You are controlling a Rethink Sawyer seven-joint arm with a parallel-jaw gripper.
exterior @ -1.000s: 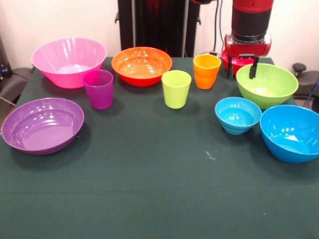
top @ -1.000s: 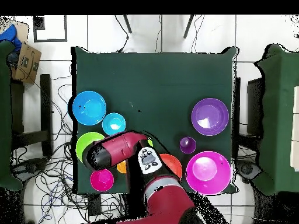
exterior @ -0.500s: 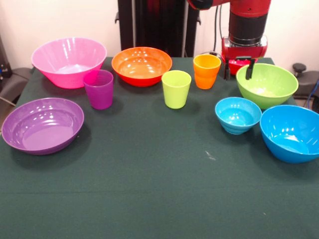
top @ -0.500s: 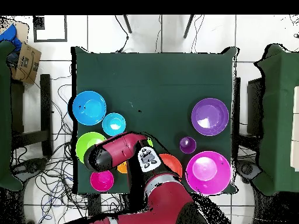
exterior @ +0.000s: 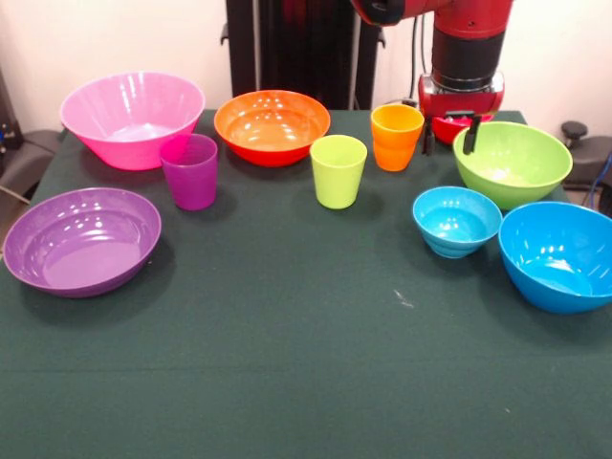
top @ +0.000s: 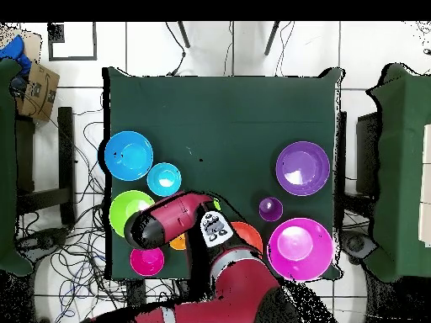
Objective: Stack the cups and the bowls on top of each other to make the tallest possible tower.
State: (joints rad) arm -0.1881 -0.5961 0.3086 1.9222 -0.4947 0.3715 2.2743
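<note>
Hovering at the tabletop's [exterior: 287, 363] far edge, my end effector [exterior: 448, 135] hangs with fingers spread in front of the small red bowl [exterior: 447, 124], beside the lime green bowl [exterior: 512, 164].

The red and black arm's hand [exterior: 448, 135] now sits farther back and slightly left, in front of the small glossy red plastic bowl [exterior: 449, 124].

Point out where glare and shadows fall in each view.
Front view: white glints streak the orange bowl and purple bowl; soft shadows lie under the cups. Overhead view: small glints in the blue bowl; the arm hides the cups beneath.
</note>
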